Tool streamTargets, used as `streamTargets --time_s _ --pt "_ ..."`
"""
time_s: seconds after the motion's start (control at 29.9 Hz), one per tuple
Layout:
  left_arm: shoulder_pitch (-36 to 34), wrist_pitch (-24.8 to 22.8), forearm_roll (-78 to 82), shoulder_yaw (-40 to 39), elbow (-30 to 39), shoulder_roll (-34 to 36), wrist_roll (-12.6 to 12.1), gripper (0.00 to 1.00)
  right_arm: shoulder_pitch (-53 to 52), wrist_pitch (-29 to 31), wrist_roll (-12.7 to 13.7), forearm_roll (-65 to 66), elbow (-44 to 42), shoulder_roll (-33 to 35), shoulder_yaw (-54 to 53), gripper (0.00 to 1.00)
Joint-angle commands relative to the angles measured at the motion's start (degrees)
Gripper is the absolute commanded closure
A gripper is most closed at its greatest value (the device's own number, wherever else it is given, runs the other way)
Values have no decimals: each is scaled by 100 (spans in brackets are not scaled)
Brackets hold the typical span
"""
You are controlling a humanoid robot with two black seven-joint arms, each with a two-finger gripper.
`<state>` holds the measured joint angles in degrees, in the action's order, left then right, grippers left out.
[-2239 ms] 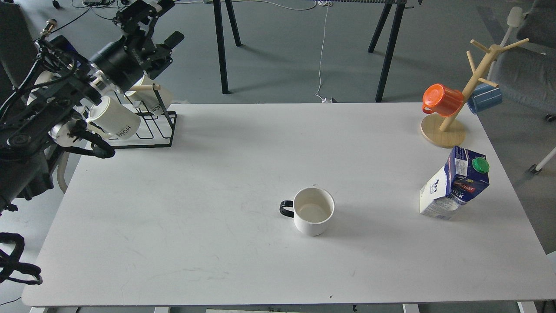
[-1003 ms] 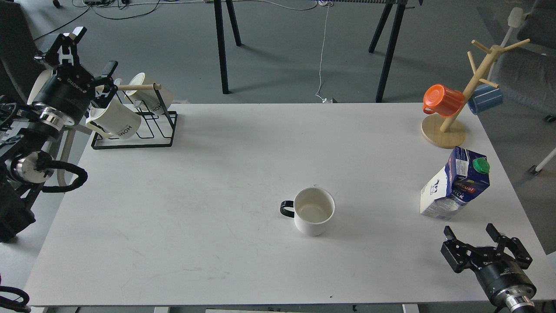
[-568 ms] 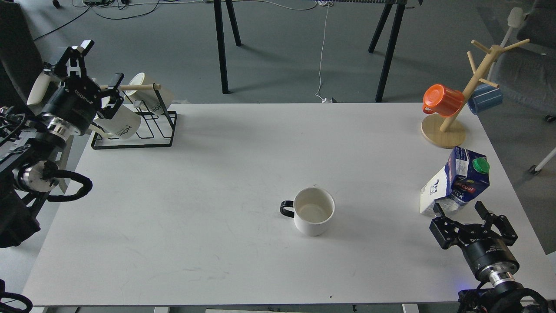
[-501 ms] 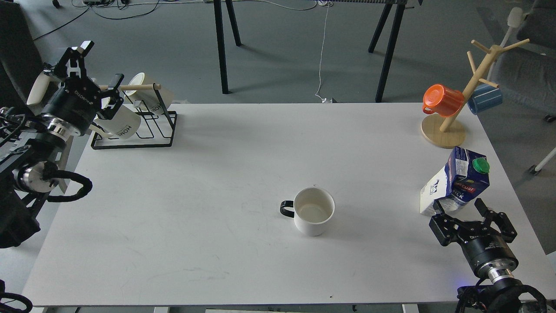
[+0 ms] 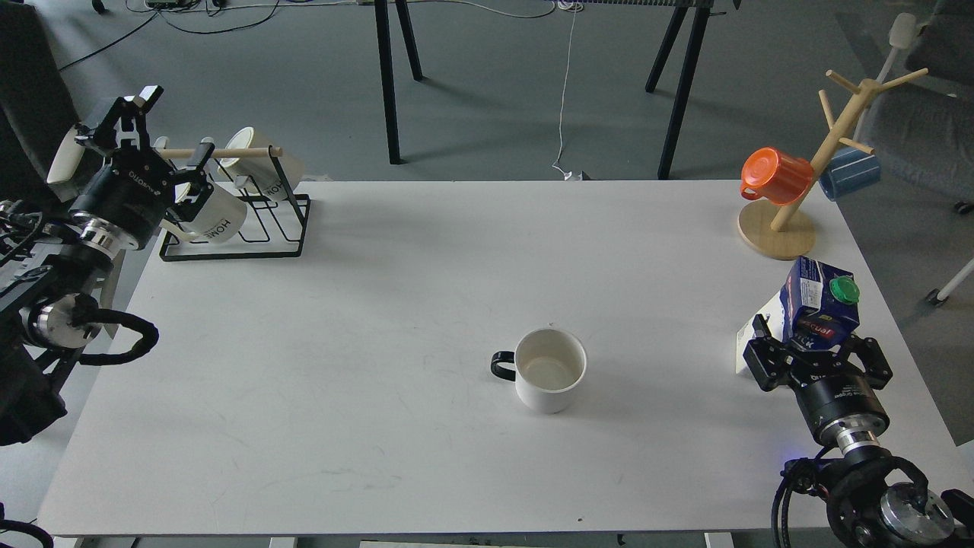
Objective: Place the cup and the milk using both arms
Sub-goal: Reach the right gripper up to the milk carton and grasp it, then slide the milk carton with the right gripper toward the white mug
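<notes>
In the head view, the right gripper [image 5: 816, 352] is seen spread open at the base of the tall dark-blue and white gable-top milk carton [image 5: 816, 312] with its green screw cap, one finger on each side of the carton's lower part; whether the pads touch it cannot be told. The plain white ceramic cup [image 5: 549, 370] with a black handle stands well to the left of that gripper on the white table [image 5: 380, 320]. The left gripper [image 5: 163, 137] is held open above the black wire mug rack [image 5: 259, 221], far left and behind the cup.
</notes>
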<state>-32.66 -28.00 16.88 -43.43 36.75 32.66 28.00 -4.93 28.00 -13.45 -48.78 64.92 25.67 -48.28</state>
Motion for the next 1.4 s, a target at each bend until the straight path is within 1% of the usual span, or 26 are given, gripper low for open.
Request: streamTargets --time_s 0.0,0.1,0.13,0.17,0.2,0.23,0.27,0.5,0.57,0.67,0.84,0.97,1.14,1.37 --pt "32 0 -1 1 -1 4 0 6 -87 0 0 0 -146 -97 -6 2" --pt "41 0 -1 1 -1 13 0 6 -96 0 0 0 -155 -124 -14 4" --pt "41 0 -1 1 -1 13 0 6 -96 0 0 8 -155 -124 -6 7" --pt "41 0 -1 1 -10 13 0 6 -96 0 0 17 -163 -124 -6 14" --pt "41 0 -1 1 -10 13 0 6 -96 0 0 35 -164 -124 3 32" --pt "41 0 -1 1 -10 4 0 6 -96 0 0 78 -164 -124 3 47" --pt "49 0 -1 1 -10 4 0 6 -113 0 0 140 -164 -124 -6 55" --pt "93 0 -1 1 -98 -23 0 6 -87 0 0 307 -93 -141 47 59" --pt "111 0 -1 1 -98 -23 0 6 -95 0 0 474 -85 -246 47 60" --pt "111 0 -1 1 -98 -23 0 6 -113 0 9 781 55 -440 38 61" --pt "120 0 -1 1 -107 -23 0 6 -157 0 9 1045 293 -528 47 61" --pt "129 0 -1 1 -107 -23 0 5 -166 0 9 1537 486 -739 73 61" --pt "129 0 8 10 -107 -23 0 5 -113 0 18 1775 496 -967 91 61" --pt "129 0 8 19 -247 -23 0 5 -113 0 18 1872 496 -994 398 61"
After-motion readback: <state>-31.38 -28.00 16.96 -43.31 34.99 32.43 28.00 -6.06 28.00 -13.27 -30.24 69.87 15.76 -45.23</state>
